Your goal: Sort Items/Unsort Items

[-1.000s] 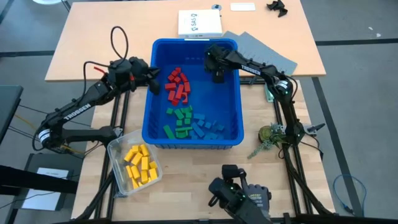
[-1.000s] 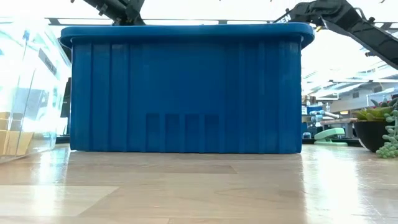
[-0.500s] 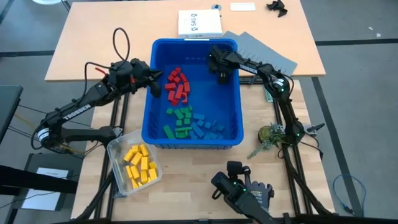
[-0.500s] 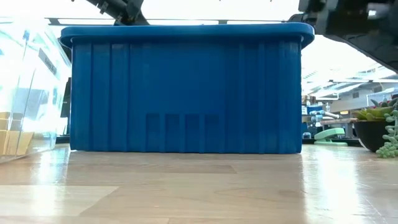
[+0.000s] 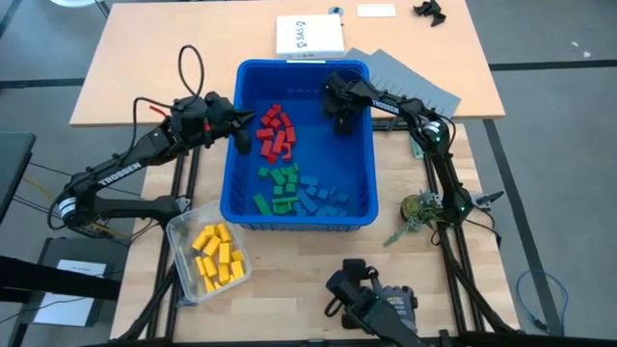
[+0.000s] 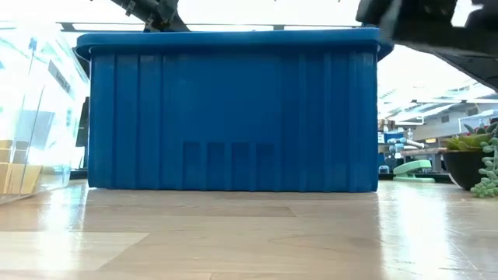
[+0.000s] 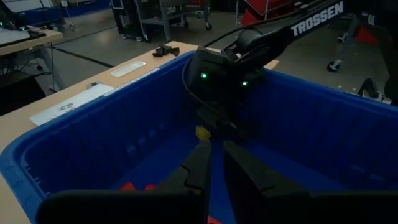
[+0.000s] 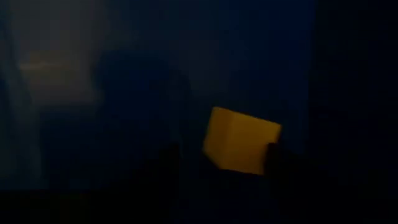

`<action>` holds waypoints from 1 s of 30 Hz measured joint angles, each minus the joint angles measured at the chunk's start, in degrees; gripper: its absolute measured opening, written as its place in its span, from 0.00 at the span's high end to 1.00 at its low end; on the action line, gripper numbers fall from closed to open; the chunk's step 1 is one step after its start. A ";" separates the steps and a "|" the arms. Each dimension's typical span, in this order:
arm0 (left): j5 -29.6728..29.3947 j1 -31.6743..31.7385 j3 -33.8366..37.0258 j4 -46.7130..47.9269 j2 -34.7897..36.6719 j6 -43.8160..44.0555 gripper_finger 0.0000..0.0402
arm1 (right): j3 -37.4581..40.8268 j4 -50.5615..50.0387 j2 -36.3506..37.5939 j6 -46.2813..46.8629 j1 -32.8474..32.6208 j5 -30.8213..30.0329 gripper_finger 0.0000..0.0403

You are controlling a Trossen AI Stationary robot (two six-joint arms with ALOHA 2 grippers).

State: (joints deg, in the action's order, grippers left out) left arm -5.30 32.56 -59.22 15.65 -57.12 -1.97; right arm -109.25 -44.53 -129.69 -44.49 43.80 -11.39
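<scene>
The bin (image 5: 362,173) sits at the middle of the table (image 5: 145,67). Inside it, 1 cluster of blocks (image 5: 275,131) lies toward the far left, and 2 more clusters (image 5: 301,191) lie side by side along the near wall. A small tub (image 5: 177,231) stands off the bin's near-left corner, holding another batch of blocks (image 5: 216,254). Behind the bin lies a box (image 5: 310,37); the divider sheets (image 5: 416,85) rest at its far-right corner. A potted plant (image 5: 420,207) stands to the bin's right. The left gripper (image 5: 242,140) reaches in over the left wall — the right gripper (image 5: 341,121) hangs inside near the far-right corner, with a block (image 8: 240,140) between its fingers.
</scene>
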 joint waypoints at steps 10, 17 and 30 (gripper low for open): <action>-0.02 0.00 0.00 -0.34 0.00 -0.40 0.87 | -0.12 -2.24 2.52 4.83 -4.27 10.13 0.43; -0.02 0.00 0.00 -0.55 -0.01 -0.40 0.87 | -1.49 -2.03 3.17 15.05 -1.48 14.84 0.41; -0.02 -0.02 0.42 -0.78 -0.02 0.81 0.87 | 5.93 8.77 2.73 0.80 -0.29 20.28 0.29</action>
State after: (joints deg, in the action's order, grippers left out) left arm -5.32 32.53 -58.81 14.86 -57.14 -1.16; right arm -103.32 -35.76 -126.96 -43.69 43.51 8.88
